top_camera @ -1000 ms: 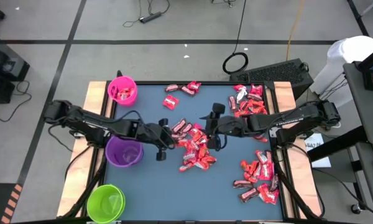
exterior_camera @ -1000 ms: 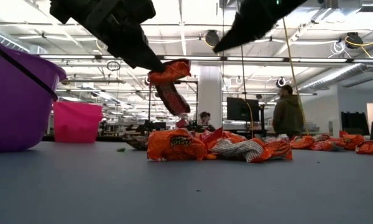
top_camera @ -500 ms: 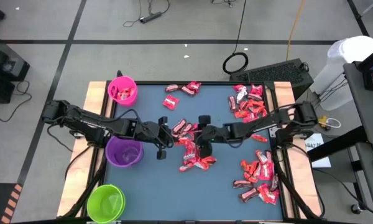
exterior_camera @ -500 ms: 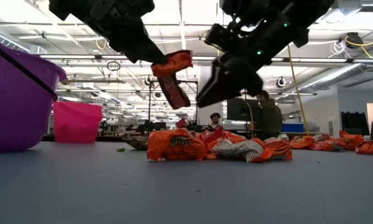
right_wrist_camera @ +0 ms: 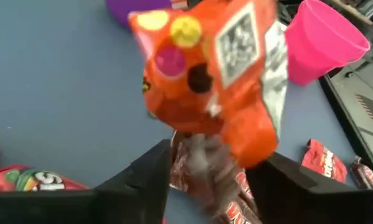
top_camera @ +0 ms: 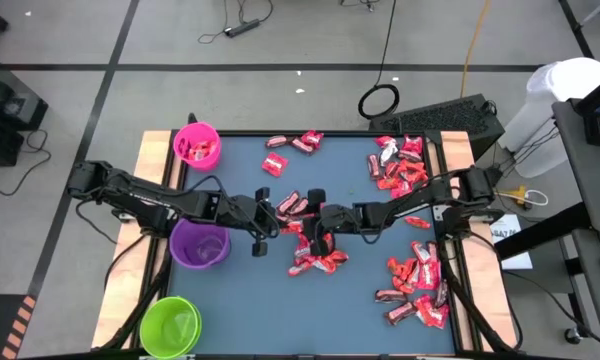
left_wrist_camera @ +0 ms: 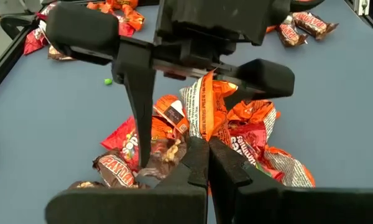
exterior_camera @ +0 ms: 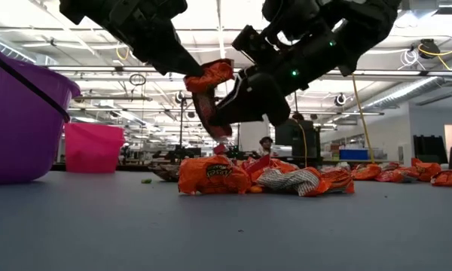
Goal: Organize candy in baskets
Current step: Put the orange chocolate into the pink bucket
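**A:** Candy was what the step turned on: two wrappers, an orange candy wrapper [exterior_camera: 209,76] and a dark one [exterior_camera: 208,117], were held above the central heap [top_camera: 315,240], clamped in the left gripper [top_camera: 271,222], whose fingers [left_wrist_camera: 199,163] were pressed together on them. Was a handover in hand?

**B:** So it was judged. The right gripper [top_camera: 314,219] had been brought up to the pair from the right, with its fingers [right_wrist_camera: 150,171] apart on either side of the dark piece. No closed grip by it could be made out.

**A:** What would be called for next?

**B:** It was judged that the two pieces needed to be parted: one to be taken by the right gripper, the other kept by the left and carried to a basket. The purple basket [top_camera: 200,245] stood just left of the left gripper, the pink basket [top_camera: 197,145] at the far left, the green basket [top_camera: 170,325] at the near left.

**A:** What was hidden or unclear?

**B:** Whether the right fingers were touching the wrappers could not be told. More candy lay along the right side [top_camera: 417,280] and the far edge [top_camera: 292,142]. The purple basket's contents could not be read.
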Controlling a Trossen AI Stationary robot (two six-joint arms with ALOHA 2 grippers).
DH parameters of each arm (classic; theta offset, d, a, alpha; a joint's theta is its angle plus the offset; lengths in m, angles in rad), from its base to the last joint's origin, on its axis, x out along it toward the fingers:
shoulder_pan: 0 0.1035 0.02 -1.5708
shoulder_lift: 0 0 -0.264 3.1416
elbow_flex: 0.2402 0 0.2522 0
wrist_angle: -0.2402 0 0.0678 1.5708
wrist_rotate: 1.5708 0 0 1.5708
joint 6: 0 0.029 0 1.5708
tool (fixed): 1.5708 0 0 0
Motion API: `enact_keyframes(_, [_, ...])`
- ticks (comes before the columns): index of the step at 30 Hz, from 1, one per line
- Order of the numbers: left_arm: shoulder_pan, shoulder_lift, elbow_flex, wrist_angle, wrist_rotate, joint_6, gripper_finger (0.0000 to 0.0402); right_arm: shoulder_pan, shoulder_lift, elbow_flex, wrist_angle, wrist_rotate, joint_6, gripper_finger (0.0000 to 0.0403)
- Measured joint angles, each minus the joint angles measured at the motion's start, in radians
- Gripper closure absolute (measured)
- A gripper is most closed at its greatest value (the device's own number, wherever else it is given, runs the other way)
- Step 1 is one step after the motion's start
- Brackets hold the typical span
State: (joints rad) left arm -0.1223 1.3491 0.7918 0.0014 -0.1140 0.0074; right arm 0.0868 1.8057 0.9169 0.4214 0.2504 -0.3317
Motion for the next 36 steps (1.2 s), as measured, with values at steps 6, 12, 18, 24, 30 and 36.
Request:
enact_keyframes(6, [0.0, 0.0, 0.0, 0.001, 0.0, 0.0, 0.0399, 0.0, 0.003, 0.0, 0.005, 0.009, -0.021, 0.0371])
enact_keyframes(12, [0.0, -0.004, 0.0, -0.003, 0.0, 0.0, 0.0399, -0.001, 0.003, 0.0, -0.061, 0.01, -0.012, 0.0386])
enact_keyframes(18, [0.0, -0.071, 0.001, -0.067, -0.1, 0.001, 0.0399, -0.003, 0.003, 0.0, -0.151, 0.01, -0.004, 0.04])
enact_keyframes(24, [0.0, -0.169, 0.001, -0.201, -0.339, 0.001, 0.0399, -0.027, 0.003, 0.0, -0.219, 0.01, 0.059, 0.0389])
enact_keyframes(30, [0.028, -0.235, 0.002, -0.356, -0.513, -0.02, 0.0399, -0.035, 0.003, 0.0, -0.216, 0.006, 0.141, 0.0371])
enact_keyframes(36, [0.105, -0.262, 0.002, -0.472, -0.549, -0.065, 0.0399, -0.035, 0.003, 0.0, -0.21, -0.022, 0.153, 0.0302])
